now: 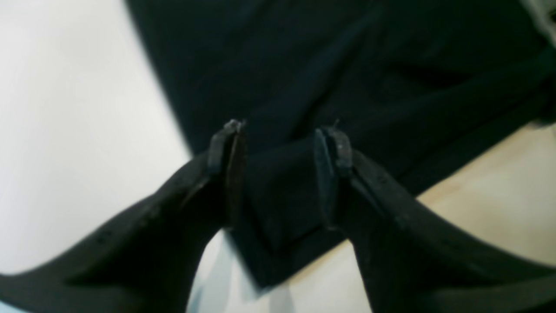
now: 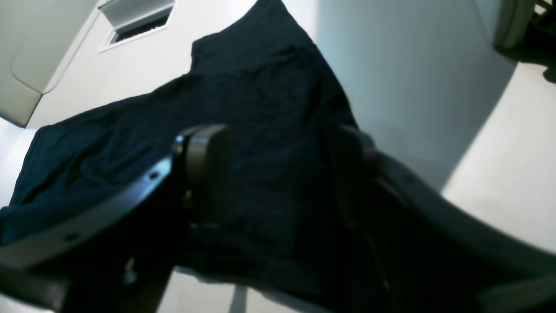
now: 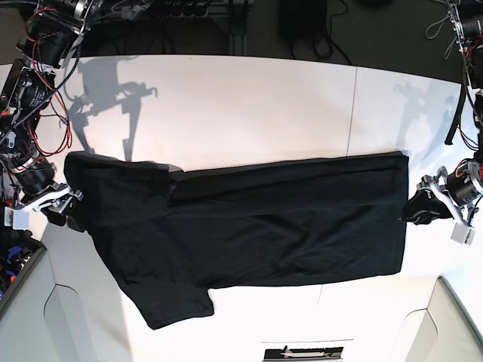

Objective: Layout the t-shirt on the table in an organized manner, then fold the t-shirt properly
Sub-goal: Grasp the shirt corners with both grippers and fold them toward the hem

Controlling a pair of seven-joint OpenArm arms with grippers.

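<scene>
- Big flat white matte table (image 3: 249, 113) with a thin dark seam (image 3: 353, 113) crossing it is filling most of the base view; grey angled corner panels (image 3: 30, 317) are sitting at its near corners.
- Large black short-sleeved cloth t-shirt (image 3: 249, 222) is lying stretched sideways across the table middle, mostly flat with some long wrinkles; one sleeve (image 3: 170, 302) is sticking out toward the near edge, straight hem (image 3: 403, 215) is facing the left arm's side.
- Left gripper (image 1: 280, 143) is sitting at the hem side, jaws parted, a folded bit of black cloth lying between the fingers (image 1: 226, 148); cannot tell if cloth is touching the pads.
- Right gripper (image 2: 278, 165) is sitting at the sleeve/shoulder end of the shirt, jaws standing apart over the black fabric, not pinching it.
- In the base view both grippers (image 3: 426, 205) (image 3: 64, 211) are sitting just at opposite shirt ends.
</scene>
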